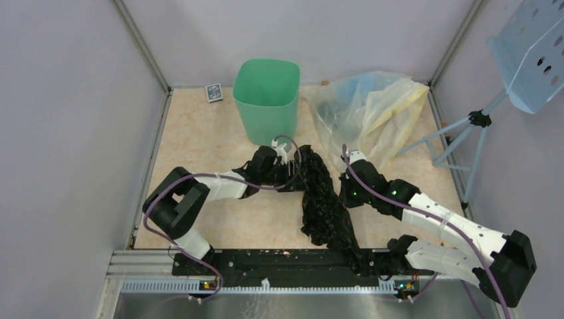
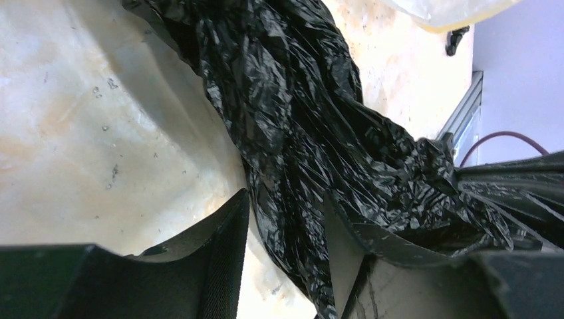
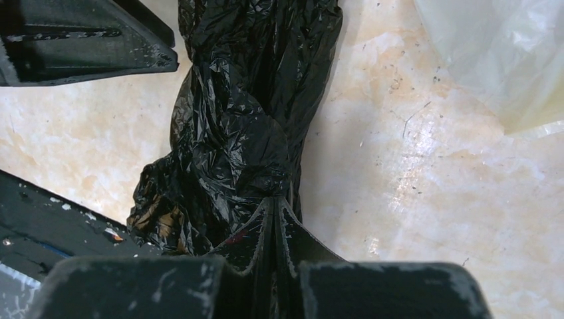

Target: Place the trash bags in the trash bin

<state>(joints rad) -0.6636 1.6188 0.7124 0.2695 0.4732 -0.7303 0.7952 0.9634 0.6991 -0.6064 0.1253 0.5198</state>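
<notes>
The black trash bag (image 1: 326,199) lies crumpled in a long strip on the table, from in front of the mint-green trash bin (image 1: 266,100) down to the near rail. My left gripper (image 1: 297,174) is at the bag's far end. In the left wrist view its jaws (image 2: 286,219) stand open with the bag (image 2: 299,119) running between them, against the right finger (image 2: 399,242). My right gripper (image 1: 346,194) is at the strip's right side. In the right wrist view it (image 3: 273,206) is shut on a fold of the bag (image 3: 239,133).
Clear and yellowish plastic bags (image 1: 372,106) lie right of the bin. A small blue box (image 1: 213,92) sits at the bin's left. A tripod (image 1: 465,133) with a perforated blue panel (image 1: 532,53) stands at the right. Grey walls enclose the table.
</notes>
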